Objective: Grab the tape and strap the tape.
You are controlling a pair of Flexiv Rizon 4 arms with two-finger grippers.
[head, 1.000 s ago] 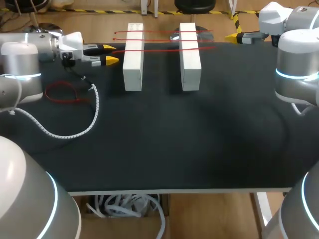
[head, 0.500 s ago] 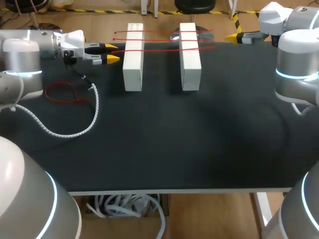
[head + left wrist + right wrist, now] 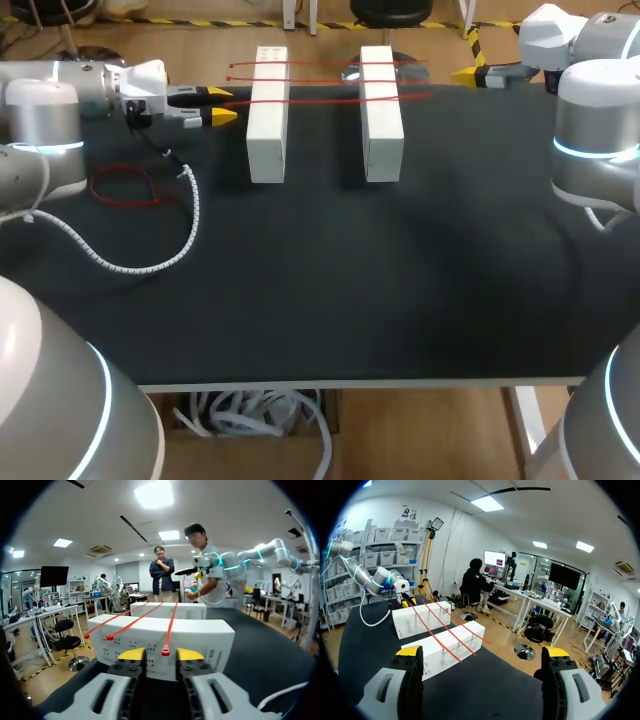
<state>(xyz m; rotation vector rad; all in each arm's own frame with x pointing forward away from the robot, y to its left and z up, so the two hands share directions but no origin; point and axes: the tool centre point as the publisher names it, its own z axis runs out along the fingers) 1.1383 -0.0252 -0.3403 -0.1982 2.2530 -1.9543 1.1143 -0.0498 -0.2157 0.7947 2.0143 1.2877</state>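
Two white boxes (image 3: 267,112) (image 3: 381,110) lie side by side at the table's far end, with three red straps (image 3: 320,82) laid across both. My left gripper (image 3: 220,106) is level with the left box's outer side, at the tip of the nearest strap. In the left wrist view that strap's red end (image 3: 165,651) hangs between the yellow fingertips (image 3: 131,654), with a gap on each side, so the gripper (image 3: 161,654) is open and narrow. My right gripper (image 3: 482,655) is wide open and holds nothing, out past the far right edge (image 3: 470,73).
A loose red strap loop (image 3: 125,185) lies on the black mat at the left, beside the left arm's white coiled cable (image 3: 150,262). The right wrist view shows both boxes (image 3: 422,620) (image 3: 445,650) ahead of the right gripper.
The left gripper's fingers have drawn closer together around the near strap's end. The right arm has stayed still.
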